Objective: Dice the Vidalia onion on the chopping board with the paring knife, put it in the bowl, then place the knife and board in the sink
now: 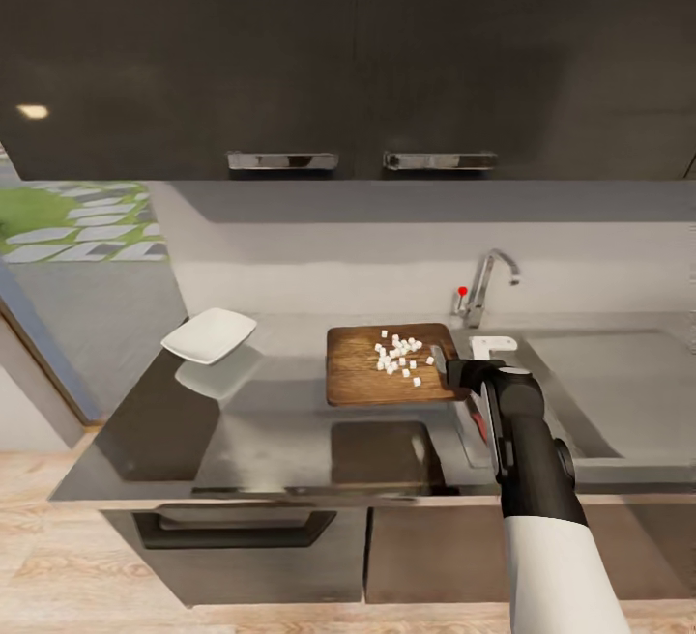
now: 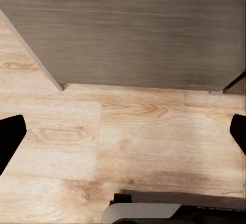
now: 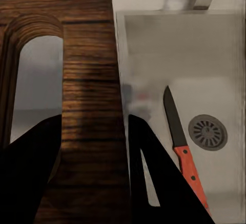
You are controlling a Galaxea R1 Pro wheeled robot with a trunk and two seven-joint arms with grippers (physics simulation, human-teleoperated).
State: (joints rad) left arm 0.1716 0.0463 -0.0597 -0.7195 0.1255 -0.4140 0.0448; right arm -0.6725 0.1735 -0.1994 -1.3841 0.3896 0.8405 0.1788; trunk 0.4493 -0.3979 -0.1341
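The brown chopping board (image 1: pixel 362 378) is held up above the grey countertop (image 1: pixel 280 421), carrying several small white pieces of diced onion (image 1: pixel 398 356). My right gripper (image 1: pixel 447 363) is at the board's right end. In the right wrist view this gripper (image 3: pixel 93 121) is shut on the board's end strip (image 3: pixel 92 55), with one finger (image 3: pixel 31 172) at the handle slot (image 3: pixel 36 80) and the other at the outer edge. The paring knife (image 3: pixel 182 137), with its red handle, lies in the sink (image 3: pixel 154 55) beside the drain (image 3: pixel 207 131). The white bowl (image 1: pixel 208 334) stands left of the board. My left gripper (image 2: pixel 123 137) is open above the floor.
The chrome tap (image 1: pixel 488 281) with a red dot rises behind the board's right end, and the sink's steel drainboard (image 1: pixel 599 383) stretches right. Dark wall cabinets (image 1: pixel 348 54) hang overhead. The left wrist view looks at light wooden flooring (image 2: pixel 61 131) and a grey cabinet front (image 2: pixel 128 29).
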